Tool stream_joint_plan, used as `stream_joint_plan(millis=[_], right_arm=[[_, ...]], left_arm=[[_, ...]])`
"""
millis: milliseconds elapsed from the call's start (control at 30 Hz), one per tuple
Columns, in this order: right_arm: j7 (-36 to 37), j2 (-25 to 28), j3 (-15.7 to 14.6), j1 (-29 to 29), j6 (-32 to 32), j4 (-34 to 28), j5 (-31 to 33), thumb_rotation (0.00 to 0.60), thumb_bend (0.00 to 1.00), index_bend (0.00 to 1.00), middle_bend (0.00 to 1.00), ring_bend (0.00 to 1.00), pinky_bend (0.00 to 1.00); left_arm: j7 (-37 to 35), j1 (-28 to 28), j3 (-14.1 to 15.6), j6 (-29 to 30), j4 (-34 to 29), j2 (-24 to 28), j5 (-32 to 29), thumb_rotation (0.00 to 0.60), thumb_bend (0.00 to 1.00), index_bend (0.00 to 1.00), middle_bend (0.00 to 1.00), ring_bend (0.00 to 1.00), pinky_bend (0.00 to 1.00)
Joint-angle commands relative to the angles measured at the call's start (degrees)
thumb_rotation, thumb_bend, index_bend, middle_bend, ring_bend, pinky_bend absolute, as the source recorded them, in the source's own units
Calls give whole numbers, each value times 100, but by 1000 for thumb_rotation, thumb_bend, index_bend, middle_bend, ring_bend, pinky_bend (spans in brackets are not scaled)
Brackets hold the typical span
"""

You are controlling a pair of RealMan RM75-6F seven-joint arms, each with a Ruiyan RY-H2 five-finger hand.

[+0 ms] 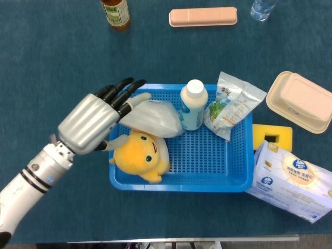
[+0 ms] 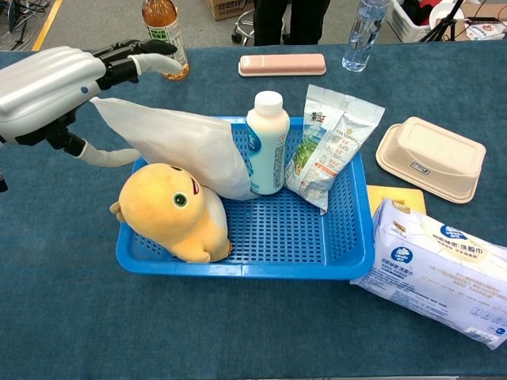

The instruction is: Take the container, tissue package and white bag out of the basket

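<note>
The white bag (image 1: 153,116) (image 2: 182,146) leans in the back left of the blue basket (image 1: 207,179) (image 2: 253,265), its left end sticking out over the rim. My left hand (image 1: 96,122) (image 2: 51,91) hovers at that end, fingers stretched over the bag and thumb below it, holding nothing. The beige container (image 1: 301,101) (image 2: 432,158) and the tissue package (image 1: 290,181) (image 2: 432,269) lie on the table right of the basket. My right hand shows in neither view.
The basket also holds a yellow plush (image 1: 140,153), a white bottle (image 1: 193,104) and a snack pouch (image 1: 231,106). A yellow block (image 1: 272,136) lies beside the basket. A tea bottle (image 1: 115,13), a pink case (image 1: 203,16) and a water bottle (image 1: 262,8) stand at the back.
</note>
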Motion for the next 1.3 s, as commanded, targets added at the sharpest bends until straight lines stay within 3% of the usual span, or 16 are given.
stream_joint_plan(millis=[33, 433, 900, 1100, 1300], right_arm=[[55, -25, 2, 6, -34, 48, 26, 600, 0, 177, 364, 380, 711], [183, -83, -29, -27, -49, 172, 25, 600, 0, 177, 372, 380, 712], [267, -124, -31, -5, -130, 228, 46, 600, 0, 177, 379, 380, 712], [307, -136, -32, -15, -127, 251, 54, 600, 0, 177, 381, 380, 711], [357, -141, -40, -28, -121, 265, 55, 600, 0, 177, 381, 380, 711]], left_arm=[[82, -93, -58, -62, 18, -95, -55, 600, 236, 108, 0, 10, 229], [448, -306, -155, -104, 328, -410, -258, 600, 236, 141, 0, 12, 229], [418, -290, -152, 272, 616, -704, -191, 600, 242, 314, 65, 63, 255], [395, -346, -116, 216, 676, -756, -221, 600, 360, 374, 69, 63, 256], [375, -427, -115, 118, 747, -824, -313, 600, 406, 410, 70, 64, 256]])
